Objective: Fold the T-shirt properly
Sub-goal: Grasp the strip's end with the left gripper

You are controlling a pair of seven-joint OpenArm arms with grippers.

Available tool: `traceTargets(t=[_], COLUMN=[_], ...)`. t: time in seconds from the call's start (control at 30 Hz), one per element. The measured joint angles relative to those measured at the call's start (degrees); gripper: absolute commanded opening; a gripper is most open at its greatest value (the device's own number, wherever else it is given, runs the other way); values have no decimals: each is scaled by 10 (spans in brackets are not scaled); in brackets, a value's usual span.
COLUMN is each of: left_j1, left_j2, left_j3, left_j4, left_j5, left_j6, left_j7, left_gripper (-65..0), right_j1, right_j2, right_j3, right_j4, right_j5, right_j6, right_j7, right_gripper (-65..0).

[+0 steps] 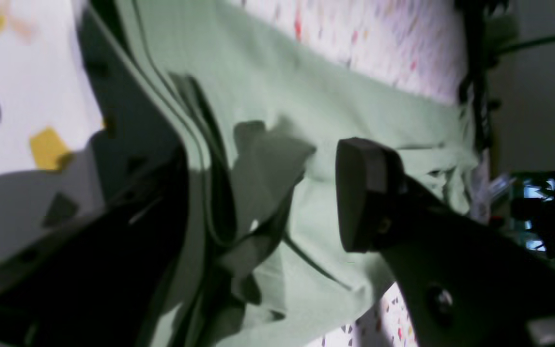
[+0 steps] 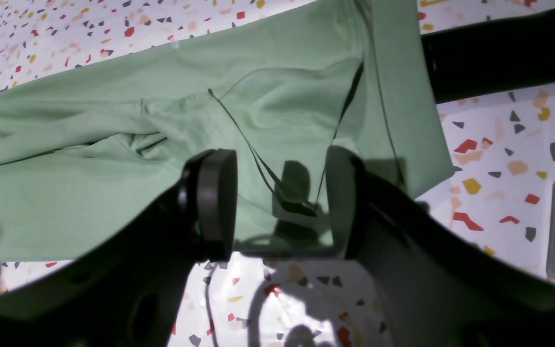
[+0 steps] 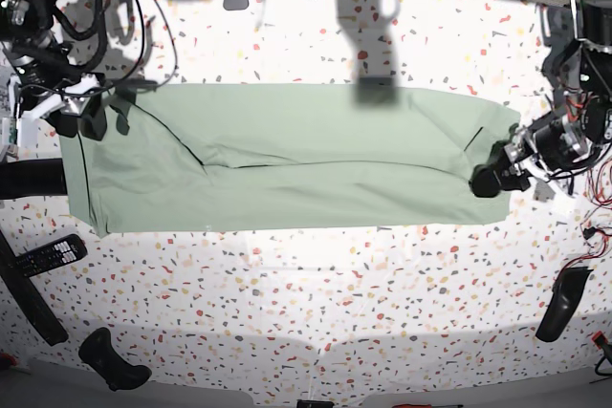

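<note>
The T-shirt (image 3: 287, 160), folded into a long band, lay across the speckled tabletop (image 3: 316, 322). The left claw (image 3: 490, 179) and right claw (image 3: 94, 119) stood apart at opposite ends. Next, probably: clamping each end for a crosswise fold.

Lighting: bright, from overhead. Left wrist view soft, motion-blurred; speckled white terrazzo tabletop (image 1: 12, 58) overexposed at left. Right wrist view sharper; dark gripper shadows fall across pale sage-green fabric T-shirt (image 2: 113, 144). Base view corners dim.
</note>
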Motion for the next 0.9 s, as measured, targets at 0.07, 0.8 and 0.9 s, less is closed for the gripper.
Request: traceTargets(t=[0.07,0.8,0.9], left_j1=[0,1,1], left_j2=[0,2,2], left_j3=[0,0,0], left_j4=[0,0,0], left_j5=[0,62,62], left_j6=[0,0,0], left_j7=[23,-35,-35], left_gripper=[-289,-650,-650], right_j1=[0,0,0], right_j2=[0,0,0], right_j3=[0,0,0], right_j4=[0,0,0], right_j5=[0,0,0], right_j6=[0,0,0], right_j7=[-5,-5,-5], right_gripper=[-360,-360,-360])
